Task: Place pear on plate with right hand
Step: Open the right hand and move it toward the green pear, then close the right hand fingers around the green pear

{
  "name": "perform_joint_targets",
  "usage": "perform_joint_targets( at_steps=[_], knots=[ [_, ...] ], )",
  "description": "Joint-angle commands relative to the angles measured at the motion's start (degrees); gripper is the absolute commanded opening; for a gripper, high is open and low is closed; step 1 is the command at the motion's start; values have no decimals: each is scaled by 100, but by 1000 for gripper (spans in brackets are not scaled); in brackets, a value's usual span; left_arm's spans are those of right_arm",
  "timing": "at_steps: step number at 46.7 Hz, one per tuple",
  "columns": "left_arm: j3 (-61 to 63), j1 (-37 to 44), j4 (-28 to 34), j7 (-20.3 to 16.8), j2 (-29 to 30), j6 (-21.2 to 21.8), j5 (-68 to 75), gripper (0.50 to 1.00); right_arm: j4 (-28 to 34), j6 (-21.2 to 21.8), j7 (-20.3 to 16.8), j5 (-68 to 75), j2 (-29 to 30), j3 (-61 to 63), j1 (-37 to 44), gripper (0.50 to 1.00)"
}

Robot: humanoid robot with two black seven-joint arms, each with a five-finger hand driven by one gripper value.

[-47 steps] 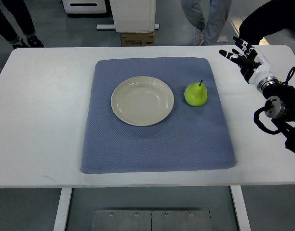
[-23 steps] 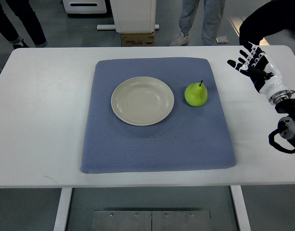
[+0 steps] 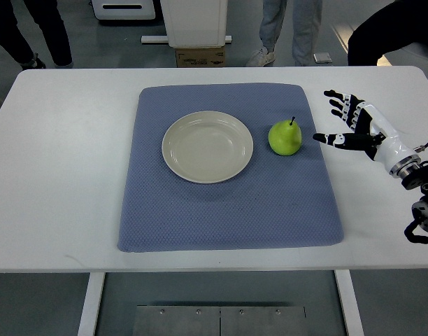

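Observation:
A green pear [image 3: 284, 138] with a dark stem stands upright on the blue mat [image 3: 228, 210], just right of the empty cream plate [image 3: 207, 146]. My right hand [image 3: 343, 122] comes in from the right edge and hovers over the mat's right border, a short way right of the pear. Its fingers are spread open and hold nothing. The thumb points toward the pear with a small gap between them. The left arm is out of view.
The mat lies on a white table [image 3: 53, 175]. People's legs [image 3: 291, 28] and a cardboard box [image 3: 198, 54] stand beyond the table's far edge. A dark-clad person [image 3: 396, 28] shows at the top right.
My right hand has moved from the table's far right corner down and left toward the pear, and has turned so the thumb points at it. Pear and plate have not moved.

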Motion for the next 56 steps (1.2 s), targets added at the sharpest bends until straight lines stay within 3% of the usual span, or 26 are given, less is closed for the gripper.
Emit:
perform_joint_targets(
  at_steps=[1, 16, 32, 45, 56],
  knots=[
    [0, 0, 0, 0, 0, 0, 0, 1000, -2, -224, -2, -161, 35, -201, 65, 1000],
    [0, 0, 0, 0, 0, 0, 0, 1000, -2, -752, -2, -205, 343, -877, 478, 1000],
    [0, 0, 0, 0, 0, 0, 0, 1000, -107, -945, -28, -232, 668, -1475, 900, 1000],
    [0, 0, 0, 0, 0, 0, 0, 1000, -449, -1059, -134, -232, 1019, -1546, 988, 1000],
    [0, 0, 0, 0, 0, 0, 0, 1000, -1135, -1104, -142, -232, 1450, -1546, 997, 1000]
  ],
)
